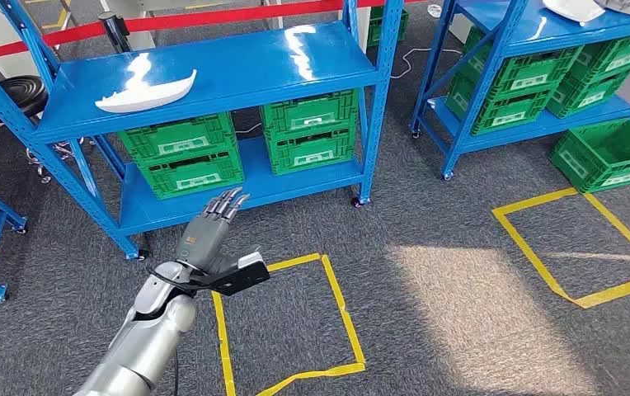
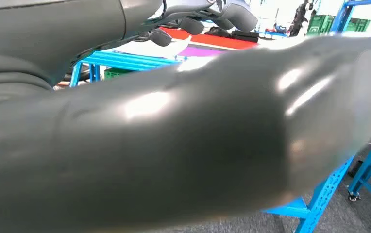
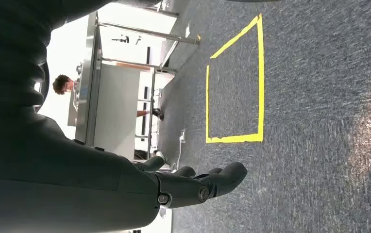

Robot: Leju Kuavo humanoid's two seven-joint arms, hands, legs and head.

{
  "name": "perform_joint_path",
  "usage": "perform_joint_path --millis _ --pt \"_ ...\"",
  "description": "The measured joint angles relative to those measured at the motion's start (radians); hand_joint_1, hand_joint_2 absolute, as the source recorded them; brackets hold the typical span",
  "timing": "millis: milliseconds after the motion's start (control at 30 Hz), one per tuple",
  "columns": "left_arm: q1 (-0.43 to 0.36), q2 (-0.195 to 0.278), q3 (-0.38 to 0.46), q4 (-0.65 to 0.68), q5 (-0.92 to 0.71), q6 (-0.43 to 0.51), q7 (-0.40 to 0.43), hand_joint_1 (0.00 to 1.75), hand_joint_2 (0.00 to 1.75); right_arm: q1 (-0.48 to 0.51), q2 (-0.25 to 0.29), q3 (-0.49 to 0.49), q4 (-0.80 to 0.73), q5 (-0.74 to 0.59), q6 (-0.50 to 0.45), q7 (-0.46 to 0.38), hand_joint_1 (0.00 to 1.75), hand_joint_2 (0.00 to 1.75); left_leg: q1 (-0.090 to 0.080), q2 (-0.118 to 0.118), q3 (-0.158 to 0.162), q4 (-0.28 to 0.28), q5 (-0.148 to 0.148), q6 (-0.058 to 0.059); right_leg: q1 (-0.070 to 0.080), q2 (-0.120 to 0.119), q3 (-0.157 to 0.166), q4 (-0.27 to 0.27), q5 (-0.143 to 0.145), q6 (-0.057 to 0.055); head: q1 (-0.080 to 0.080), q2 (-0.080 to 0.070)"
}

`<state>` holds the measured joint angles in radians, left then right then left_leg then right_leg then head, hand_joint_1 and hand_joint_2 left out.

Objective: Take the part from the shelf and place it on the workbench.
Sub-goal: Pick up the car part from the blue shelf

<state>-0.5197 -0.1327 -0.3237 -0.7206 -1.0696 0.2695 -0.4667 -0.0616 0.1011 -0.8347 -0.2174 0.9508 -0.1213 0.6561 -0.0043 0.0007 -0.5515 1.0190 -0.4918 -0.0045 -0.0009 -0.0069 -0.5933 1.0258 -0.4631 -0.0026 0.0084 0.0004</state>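
Left robot hand (image 1: 213, 235), open and empty, should rise toward the white part (image 1: 147, 92) on the shelf (image 1: 237, 70) above and ahead.

grey carpet floor (image 1: 460, 272) marked with yellow tape squares (image 1: 291, 330), blue shelving racks (image 1: 213, 74) holding green crates (image 1: 307, 132)

Part (image 1: 147, 91) on top shelf (image 1: 237, 70); crates (image 1: 242, 140) on tier beneath. Left hand (image 1: 210, 233) raised in front, below. Second rack (image 1: 534, 74) to the right.
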Motion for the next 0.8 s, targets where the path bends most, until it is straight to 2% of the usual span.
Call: perform_joint_path --millis 800 --pt "0.011 0.002 0.007 0.000 0.001 -0.009 0.004 0.00 0.00 -0.001 0.000 -0.022 0.000 0.021 -0.009 0.000 0.00 1.75 0.000 0.000 0.000 0.000 0.000 0.000 0.000 0.000 0.000 0.000 0.000 0.000 0.000 0.000"
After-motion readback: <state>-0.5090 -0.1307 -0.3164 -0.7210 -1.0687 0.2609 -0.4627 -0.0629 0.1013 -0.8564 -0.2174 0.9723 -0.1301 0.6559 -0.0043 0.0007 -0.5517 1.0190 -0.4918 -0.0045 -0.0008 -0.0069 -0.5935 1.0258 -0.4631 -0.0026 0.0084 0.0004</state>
